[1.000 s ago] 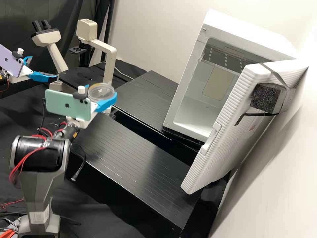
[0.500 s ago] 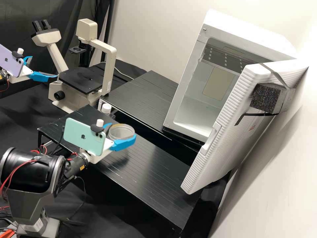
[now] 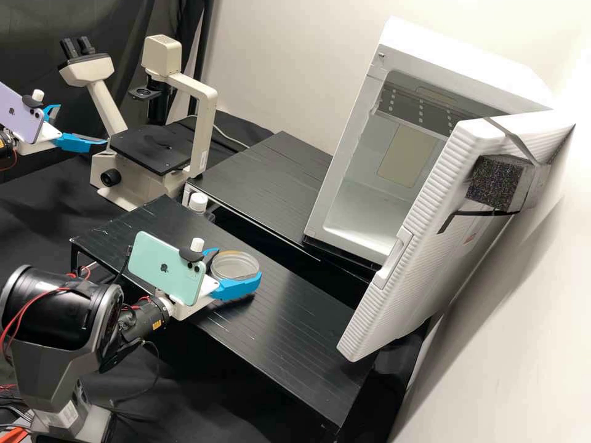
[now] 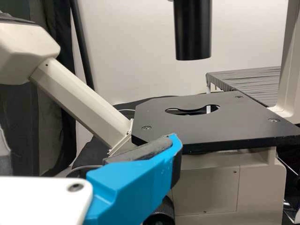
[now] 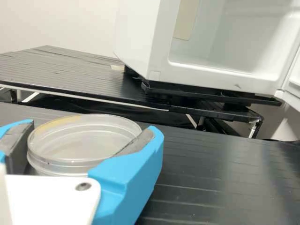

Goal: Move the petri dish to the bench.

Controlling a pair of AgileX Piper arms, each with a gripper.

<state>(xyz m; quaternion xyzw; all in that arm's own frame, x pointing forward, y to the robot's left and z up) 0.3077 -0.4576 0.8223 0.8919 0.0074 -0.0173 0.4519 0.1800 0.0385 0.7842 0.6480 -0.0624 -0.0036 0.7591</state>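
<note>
- A cream microscope [image 3: 203, 129] at the far left, with dark eyepieces [image 3: 77, 48], a flat black stage [image 3: 151, 151] and a black knob [image 3: 111, 178] low on its body
- A clear bottle [image 3: 203, 214] with a white cap [image 3: 198, 201], just to the right of the microscope's base
- A white cabinet [image 3: 468, 69] at the right, its ribbed door [image 3: 431, 206] standing open, a pale rectangular panel [image 3: 405, 157] inside
- A speckled dark foam block [image 3: 492, 183] against the door, beside a grey strap [image 3: 512, 138]
- A dark curtain [image 3: 37, 27] at the far left
- A pale wall [image 3: 277, 67] behind
</note>
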